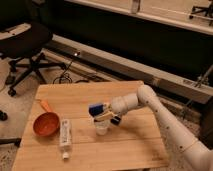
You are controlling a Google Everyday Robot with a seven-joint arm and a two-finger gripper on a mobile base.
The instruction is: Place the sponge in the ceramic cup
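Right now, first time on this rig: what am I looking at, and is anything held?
One camera only, looking down at a wooden table; its mounting is unknown. The white arm reaching in from the picture's right is the robot's. Its two-finger hand is shut on the blue sponge, just above the small white ceramic cup. Also on the table: an orange bowl with a handle and a white tube beside it.
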